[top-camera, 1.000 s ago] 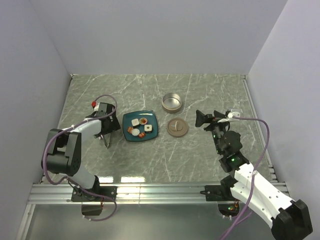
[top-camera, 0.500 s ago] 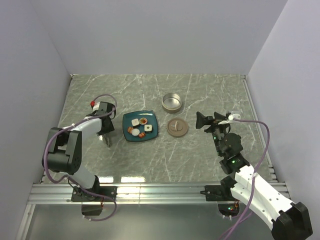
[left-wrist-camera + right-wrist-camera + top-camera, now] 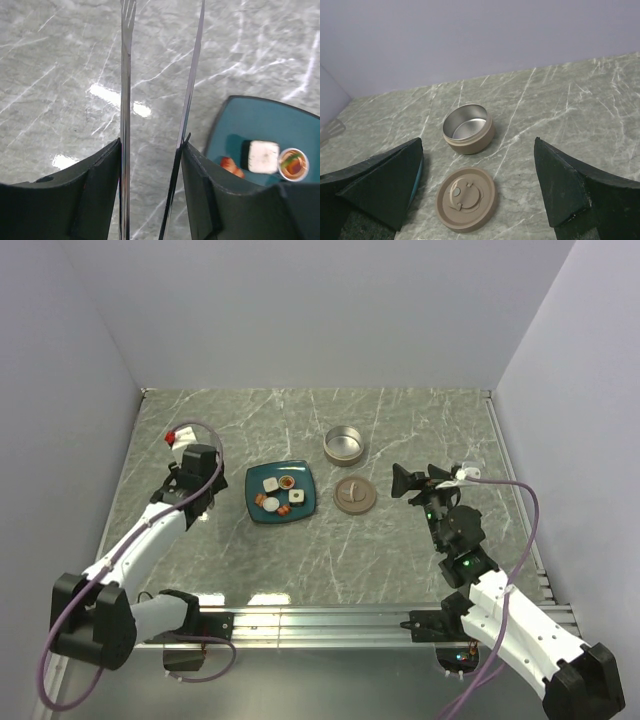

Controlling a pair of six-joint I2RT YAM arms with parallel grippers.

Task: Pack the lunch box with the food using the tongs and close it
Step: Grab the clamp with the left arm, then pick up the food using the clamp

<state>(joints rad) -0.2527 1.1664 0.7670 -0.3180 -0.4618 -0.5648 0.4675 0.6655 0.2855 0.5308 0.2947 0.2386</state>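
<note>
In the left wrist view the tongs (image 3: 125,100) run as two thin grey metal arms between my left gripper's (image 3: 151,150) fingers, which press on them from both sides. From above, that gripper (image 3: 202,495) is just left of the teal plate (image 3: 283,492). The food (image 3: 271,504) lies on the plate: a white piece (image 3: 263,155) and an orange bit (image 3: 231,166). The lunch box (image 3: 345,446), an empty silver tin (image 3: 468,128), stands behind its tan lid (image 3: 465,198), which lies flat on the table. My right gripper (image 3: 415,478) is open, just right of the lid.
A small round cup of sauce (image 3: 292,164) sits on the plate (image 3: 260,120) beside the white piece. Walls close in the marble table on three sides. A metal rail (image 3: 320,620) runs along the near edge.
My left gripper has closed on the tongs and lifted them from the table left of the plate, and the left arm has stretched out. The right arm has barely moved.
</note>
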